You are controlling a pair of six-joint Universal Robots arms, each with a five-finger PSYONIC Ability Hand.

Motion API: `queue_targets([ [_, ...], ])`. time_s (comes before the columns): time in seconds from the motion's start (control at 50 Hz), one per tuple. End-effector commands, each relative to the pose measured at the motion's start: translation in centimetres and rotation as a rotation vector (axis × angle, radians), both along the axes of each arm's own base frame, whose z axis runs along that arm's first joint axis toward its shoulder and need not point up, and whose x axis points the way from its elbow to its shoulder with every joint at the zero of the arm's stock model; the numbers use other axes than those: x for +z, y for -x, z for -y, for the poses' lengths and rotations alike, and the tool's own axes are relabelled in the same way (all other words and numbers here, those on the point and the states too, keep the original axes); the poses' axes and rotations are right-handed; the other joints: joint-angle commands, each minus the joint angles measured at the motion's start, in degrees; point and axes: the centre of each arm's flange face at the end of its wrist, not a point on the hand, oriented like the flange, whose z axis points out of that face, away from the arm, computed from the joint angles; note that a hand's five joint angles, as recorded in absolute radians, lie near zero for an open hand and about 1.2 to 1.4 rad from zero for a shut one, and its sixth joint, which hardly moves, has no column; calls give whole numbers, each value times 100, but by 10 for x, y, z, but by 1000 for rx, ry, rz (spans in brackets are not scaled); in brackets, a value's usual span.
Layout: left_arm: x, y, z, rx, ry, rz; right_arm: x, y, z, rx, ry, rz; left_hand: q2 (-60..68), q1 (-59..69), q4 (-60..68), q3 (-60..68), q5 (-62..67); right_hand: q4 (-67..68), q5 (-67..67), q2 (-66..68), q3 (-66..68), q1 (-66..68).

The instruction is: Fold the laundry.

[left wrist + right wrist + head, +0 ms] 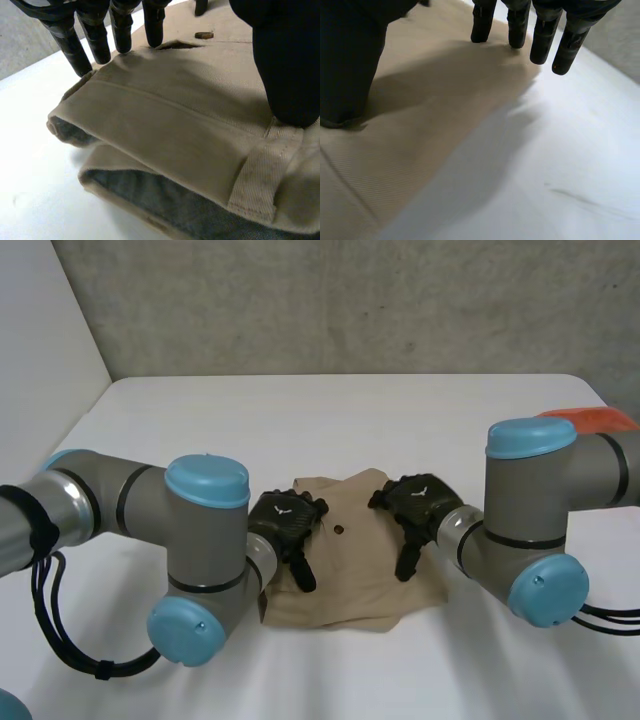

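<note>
We see the tan garment [345, 575] lying folded on the white table [330, 410], near the middle, btwn the two arms. L hand [285, 523] sits on its left part and R hand [415, 502] on its right part, w/ a dark button [338, 531] on the cloth btwn them.

In L wrist view the fingers [122, 35] are straight, tips down on the top layer by the folded edge. The thumb [287, 65] presses the cloth beside a belt loop [255, 175]. Nothing is pinched, so this hand is released, flat on the garment. Layers stack at that edge, w/ grey lining [150, 195] showing.

In R wrist view the fingers [517, 25] are also straight. Inner tips are on the cloth, outer ones at or just past its edge; we can't tell if those touch. The thumb [347, 65] rests on the fabric. This hand is released too.

An orange item [590, 420] lies at the table's far right, behind the R arm, well apart from the garment.
</note>
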Motion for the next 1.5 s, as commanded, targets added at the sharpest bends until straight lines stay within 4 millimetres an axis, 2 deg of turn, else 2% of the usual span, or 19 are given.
queue_targets([
  [0.02,67,-1,-2,-39,123,-106,36,13,4,-79,127,83,-138,-42,-130,-175,-264,-361,-407,-272,-193,-43],
  [0.06,86,-1,-5,-64,155,-140,51,25,6,-140,165,136,-138,-42,-130,-175,-264,-361,-407,-272,-193,-43],
  [0.08,106,-2,-8,-96,186,-182,55,28,6,-160,171,151,-154,-59,-146,-192,-281,-361,-407,-272,-193,-43],
  [0.1,110,-2,-9,-105,194,-190,60,35,4,-196,172,178,-138,-42,-130,-175,-264,-361,-407,-272,-193,-43],
  [0.14,134,-7,-12,-143,216,-240,63,41,2,-225,159,199,-121,-25,-113,-159,-248,-361,-407,-272,-193,-43],
  [0.22,159,-19,-19,-177,177,-292,54,57,-5,-290,65,228,-104,-8,-96,-142,-231,-361,-407,-272,-193,-43],
  [0.28,165,-24,-22,-194,132,-309,40,65,-15,-316,-34,217,-87,8,-79,-125,-214,-361,-407,-272,-193,-43],
  [0.36,167,-25,-29,-234,77,-327,26,70,-26,-307,-118,204,-70,25,-62,-108,-197,-361,-407,-272,-193,-43],
  [0.48,166,-24,-29,-241,68,-330,12,71,-30,-276,-181,243,-70,25,-62,-108,-197,-361,-407,-272,-193,-43],
  [0.6,164,-25,-28,-235,62,-328,-5,64,-29,-287,-248,332,-87,8,-79,-125,-214,-361,-407,-272,-193,-43],
  [0.8,162,-25,-27,-233,55,-325,-26,57,-22,-276,-274,334,-87,9,-79,-125,-214,-361,-407,-272,-193,-43],
  [1.04,158,-25,-27,-233,45,-320,-21,39,-24,-221,-252,350,-87,8,-79,-125,-214,-361,-407,-272,-193,-43],
  [1.18,157,-25,-27,-231,43,-319,-17,42,-22,-252,-202,321,-87,8,-79,-125,-214,-361,-407,-272,-193,-43],
  [1.24,157,-25,-27,-231,43,-319,0,41,-23,-235,-112,303,-87,8,-79,-125,-214,-361,-407,-272,-193,-43],
  [1.26,157,-25,-27,-231,43,-319,19,38,-29,-194,-31,279,-87,8,-79,-125,-214,-361,-407,-272,-193,-43],
  [1.32,157,-25,-27,-231,44,-320,36,31,-50,-91,67,217,-87,8,-79,-125,-214,-361,-407,-272,-193,-43],
  [1.4,157,-25,-27,-231,44,-320,23,17,-92,120,155,20,-87,8,-79,-125,-214,-361,-407,-272,-193,-43],
  [1.44,157,-25,-27,-231,44,-320,16,12,-103,170,172,-13,-71,25,-62,-108,-197,-361,-407,-272,-193,-43],
  [1.5,157,-25,-27,-230,44,-319,4,9,-107,193,177,-25,-87,8,-79,-125,-214,-361,-407,-272,-193,-43],
])
